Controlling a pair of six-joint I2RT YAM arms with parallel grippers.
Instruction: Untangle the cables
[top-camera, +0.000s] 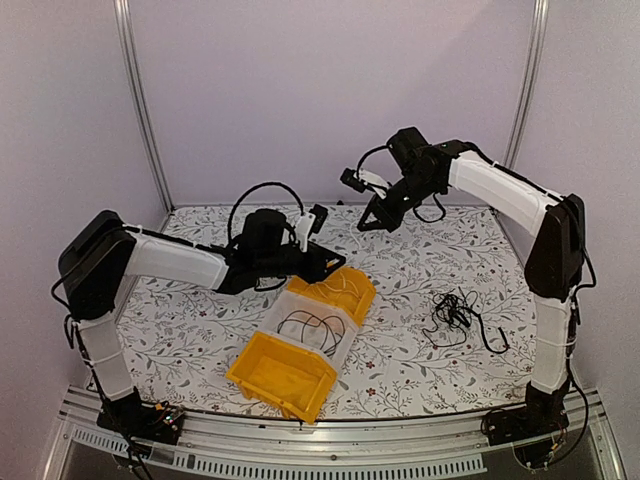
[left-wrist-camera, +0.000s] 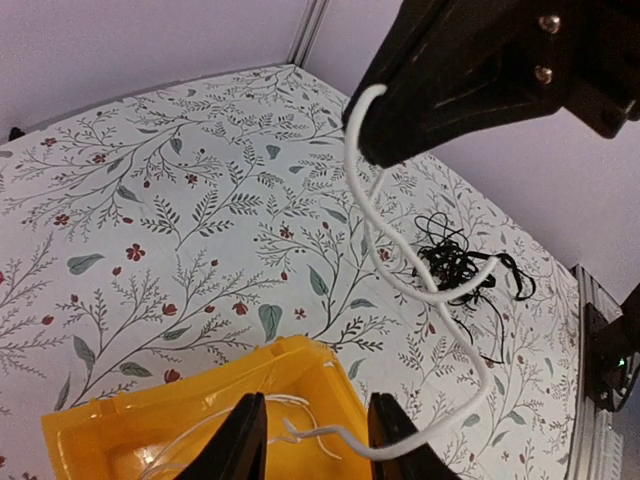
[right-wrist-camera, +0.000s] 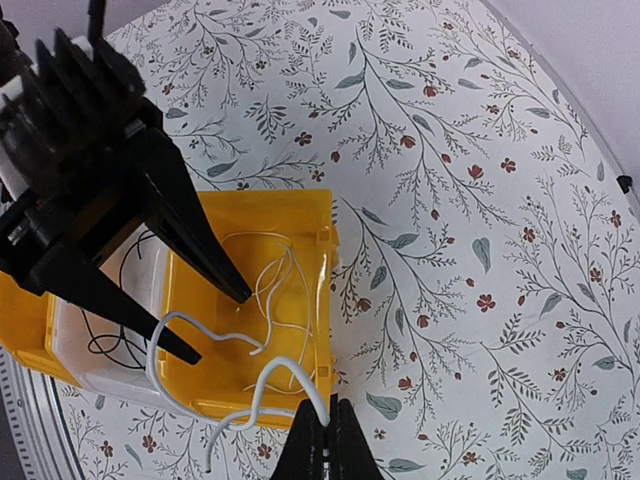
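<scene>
**Desk:** What's laid out on the table (top-camera: 180, 310)?

**Me:** Three bins sit in a row near the middle. The far yellow bin (top-camera: 352, 292) has pale cables in it, the clear bin (top-camera: 298, 308) has a black one, and the near yellow bin (top-camera: 270, 372) looks bare. I take that as sorting by colour. The black tangle (top-camera: 455, 312) lies on the table well to the right, apart from the bins, and neither hand is touching it.

**Desk:** And the piece being worked?

**Me:** It's a white cable (left-wrist-camera: 372, 225). My right hand (right-wrist-camera: 325, 415) is clamped on its upper end and held high, I'd say so the curls hang free of everything else. My left hand (left-wrist-camera: 318, 410) sits over the far yellow bin with its fingers apart. The cable's lower end lies between them, not pinched.

**Desk:** Why there?

**Me:** I think it's so the low end goes in with the other pale cables. My worry is a springy curl draping over the rim.
</scene>
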